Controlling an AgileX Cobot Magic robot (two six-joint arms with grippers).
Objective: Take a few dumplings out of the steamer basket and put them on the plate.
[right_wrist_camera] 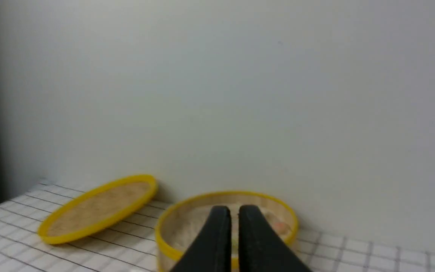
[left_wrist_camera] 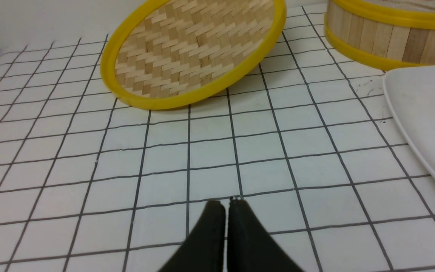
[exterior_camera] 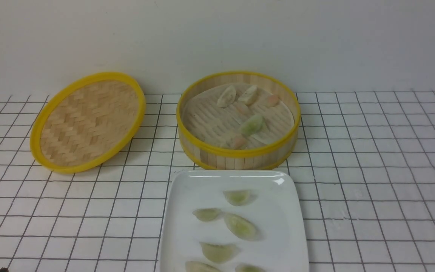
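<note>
The steamer basket (exterior_camera: pixel 240 153) stands at the back centre. It holds one green-filled dumpling (exterior_camera: pixel 252 124) on its slatted floor. The white plate (exterior_camera: pixel 187 189) lies just in front of it and carries several green dumplings, such as one near its middle (exterior_camera: pixel 240 226). Neither gripper shows clearly in the front view. My left gripper (left_wrist_camera: pixel 225 202) is shut and empty, low over bare tiles to the left of the plate (left_wrist_camera: pixel 429 113). My right gripper (right_wrist_camera: pixel 235 208) is shut and empty, held up and facing the basket (right_wrist_camera: pixel 163 249).
The woven yellow-rimmed lid (exterior_camera: pixel 87 121) leans tilted at the back left and also shows in the left wrist view (left_wrist_camera: pixel 193 53). Two cream-white dumplings (exterior_camera: pixel 227 96) and pink-filled ones (exterior_camera: pixel 272 100) also lie in the basket. A wall stands right behind.
</note>
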